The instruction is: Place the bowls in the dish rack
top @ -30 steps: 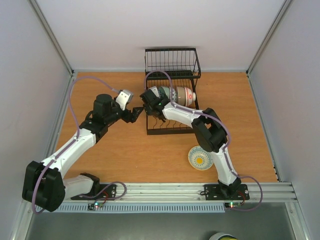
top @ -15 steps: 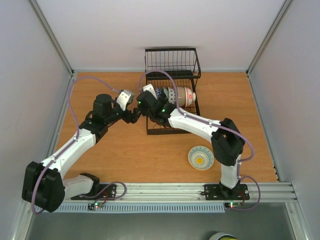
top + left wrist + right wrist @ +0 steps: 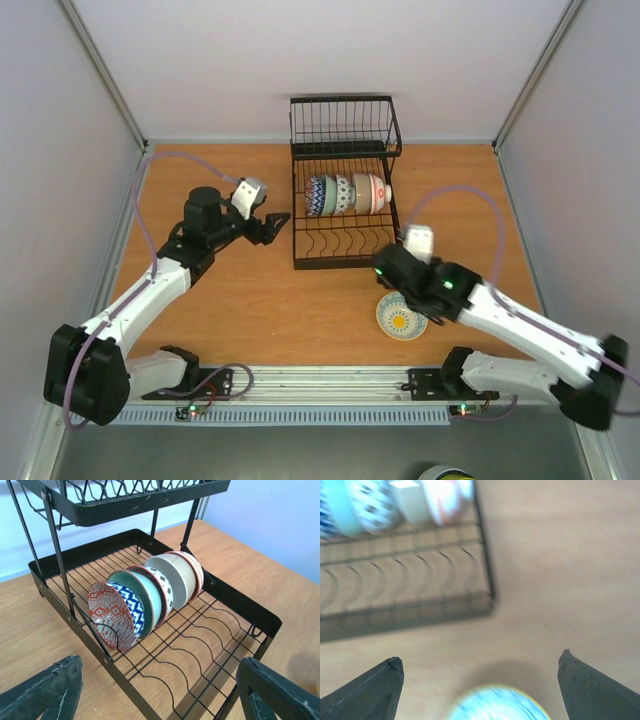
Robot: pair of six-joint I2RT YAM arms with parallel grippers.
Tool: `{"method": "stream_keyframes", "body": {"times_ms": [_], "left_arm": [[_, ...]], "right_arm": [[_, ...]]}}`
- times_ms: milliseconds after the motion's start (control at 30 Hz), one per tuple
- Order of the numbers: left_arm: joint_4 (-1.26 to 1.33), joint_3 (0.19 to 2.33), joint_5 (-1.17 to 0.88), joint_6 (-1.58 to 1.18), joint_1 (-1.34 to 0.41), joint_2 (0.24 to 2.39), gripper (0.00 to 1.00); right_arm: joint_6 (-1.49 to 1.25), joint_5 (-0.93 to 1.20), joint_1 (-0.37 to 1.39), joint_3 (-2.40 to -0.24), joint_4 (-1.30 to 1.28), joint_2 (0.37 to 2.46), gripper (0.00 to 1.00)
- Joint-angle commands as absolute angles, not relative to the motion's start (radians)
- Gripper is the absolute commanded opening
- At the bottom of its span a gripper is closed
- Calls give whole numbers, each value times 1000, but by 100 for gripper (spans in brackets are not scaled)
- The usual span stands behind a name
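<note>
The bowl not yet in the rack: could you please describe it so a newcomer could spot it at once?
Find the black wire dish rack at the back of the wooden table. Off its near right corner one bowl lies alone, flat on the wood. Unlike the racked bowls standing on edge, it faces up, showing a pale blue-green rim and yellow centre.

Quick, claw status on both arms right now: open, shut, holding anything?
Left claw: open, empty, facing the dish rack.
Right claw: open, empty, by the loose bowl.
</note>
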State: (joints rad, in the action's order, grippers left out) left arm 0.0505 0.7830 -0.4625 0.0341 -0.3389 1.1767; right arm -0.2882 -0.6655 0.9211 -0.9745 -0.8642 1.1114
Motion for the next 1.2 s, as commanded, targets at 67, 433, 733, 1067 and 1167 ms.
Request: {"method": "stream_keyframes", "body": {"times_ms": [67,433,733,1067,1167], "left_arm": [[79,775,-419,48,-344,1191,84],[76,779,-426,50,-344,1207,84],[73,781,-434,48,-344,1214,84],[74,782,-451,47,-345,1223,84],[71,787,-463,44,-345,1237,84]], "right_arm": [[-743,-625,940,-770,-1367,737,83],[-834,-445,964,-553,-1166,757,76],[-837,-430,965,-493,-992,922,44],[-857,-443,973,-491,-1057,813,2],[-848,-469,989,-512,-1070,790,1]]}}
